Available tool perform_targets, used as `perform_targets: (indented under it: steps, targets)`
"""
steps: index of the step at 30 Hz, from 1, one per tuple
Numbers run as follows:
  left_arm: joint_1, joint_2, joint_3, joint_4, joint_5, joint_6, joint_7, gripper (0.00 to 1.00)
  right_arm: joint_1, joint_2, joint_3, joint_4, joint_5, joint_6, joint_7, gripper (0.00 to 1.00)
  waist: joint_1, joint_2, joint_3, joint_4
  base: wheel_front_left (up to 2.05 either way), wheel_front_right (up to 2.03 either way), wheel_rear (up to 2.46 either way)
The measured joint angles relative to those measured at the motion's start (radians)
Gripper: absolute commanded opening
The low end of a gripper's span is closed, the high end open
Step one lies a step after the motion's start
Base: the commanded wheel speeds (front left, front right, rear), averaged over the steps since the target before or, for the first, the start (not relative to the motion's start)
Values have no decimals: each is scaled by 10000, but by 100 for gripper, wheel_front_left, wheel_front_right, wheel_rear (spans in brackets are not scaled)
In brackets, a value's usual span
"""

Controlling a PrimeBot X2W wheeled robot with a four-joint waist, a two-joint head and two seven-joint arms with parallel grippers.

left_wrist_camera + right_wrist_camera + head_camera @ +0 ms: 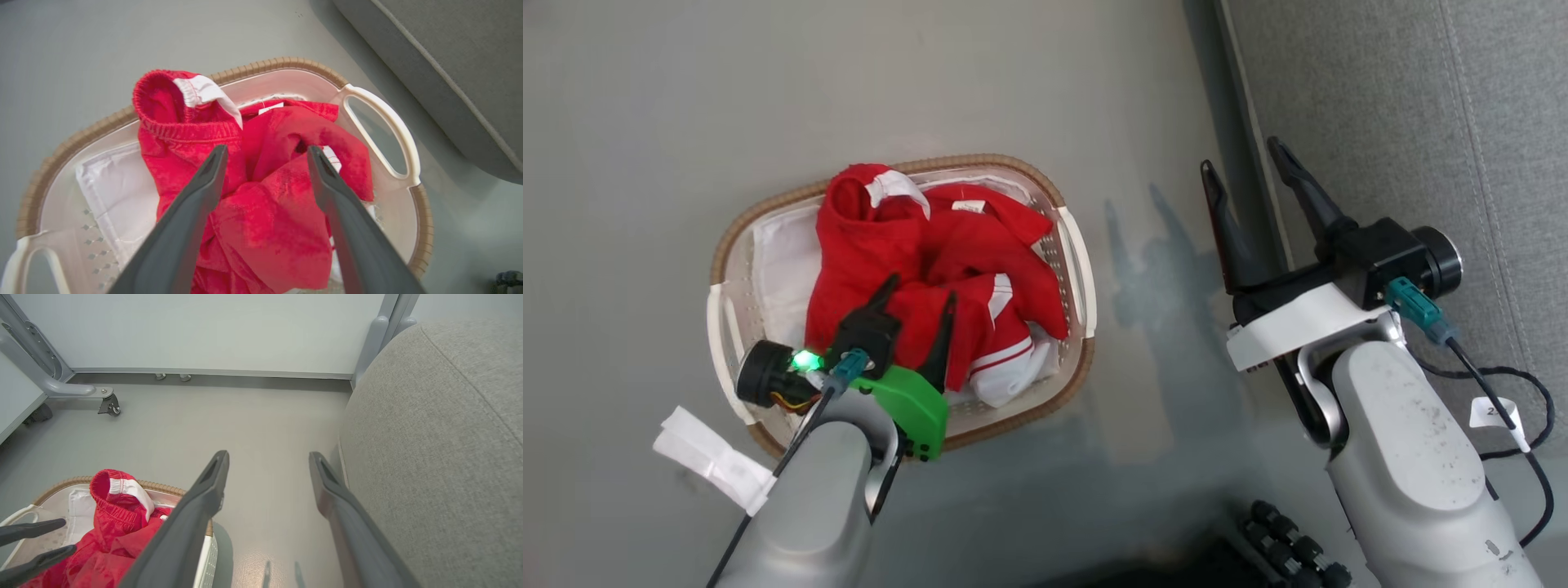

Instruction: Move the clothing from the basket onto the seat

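On the grey floor (686, 98), as the head view shows it, entries run left to right.

1. White paper tag (707, 457). Beside the left forearm, at 8 o'clock of the view.

2. Laundry basket (768, 214). Oval, white perforated plastic with a brown woven rim and white handles at its 3 and 9 o'clock ends. It stands on the floor at 9 o'clock of the view's centre, apart from the sofa.

3. White cloth liner (784, 261). Lies bare in the basket's 9 to 10 o'clock part.

4. Red garments (874, 253). All are inside the basket, heaped from its middle toward 3 o'clock. An elastic waistband with a white patch stands against the rim at 12 o'clock. White striped trim shows at 5 o'clock of the heap.

5. Left gripper (921, 287). Over the heap's 6 o'clock part, with a green mount (913, 404) at the wrist. The fingers are spread and point toward 12 o'clock. The left wrist view has red fabric lying between them, nothing clamped. Whether the tips touch the cloth cannot be told.

6. Right gripper (1241, 155). At 3 o'clock of the basket, over bare floor between basket and sofa. The fingers are parted and hold nothing.

7. Sofa (1405, 122). Grey woven upholstery with stitched seams and a rounded edge, from 1 to 4 o'clock of the view. It is just beside the right gripper.

8. Black cable (1527, 408). Loops at 4 o'clock, next to the right forearm.
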Motion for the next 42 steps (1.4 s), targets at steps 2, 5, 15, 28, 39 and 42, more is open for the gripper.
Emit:
perform_targets:
  steps: [2,5,15,28,39,42]
  targets:
    - [-204,79,-397,274,-311,0,-2,100,-89,13,58,-33,27,0,0,100,0,0,208,-119,0,0,0]
    - [-540,232,-936,685,-717,-2,0,100,-93,12,150,-40,109,0,0,100,0,0,468,-273,0,0,0]
    - [-1413,384,-1975,2504,-1499,-4,-2,100,-114,27,176,-65,176,0,0,100,-1,0,1054,-475,0,0,0]
    - [-2325,357,-2173,4531,-1643,234,0,100,-151,31,293,-98,46,0,0,100,-1,0,1389,-298,0,0,0]
    - [-3036,353,-2199,5024,-1745,307,0,100,-275,31,431,-167,102,0,0,100,-1,0,1988,-325,0,0,0]
    - [-3297,405,-2238,5074,-1749,299,10,100,-335,31,527,-184,153,0,0,100,-1,0,2162,-357,0,0,0]
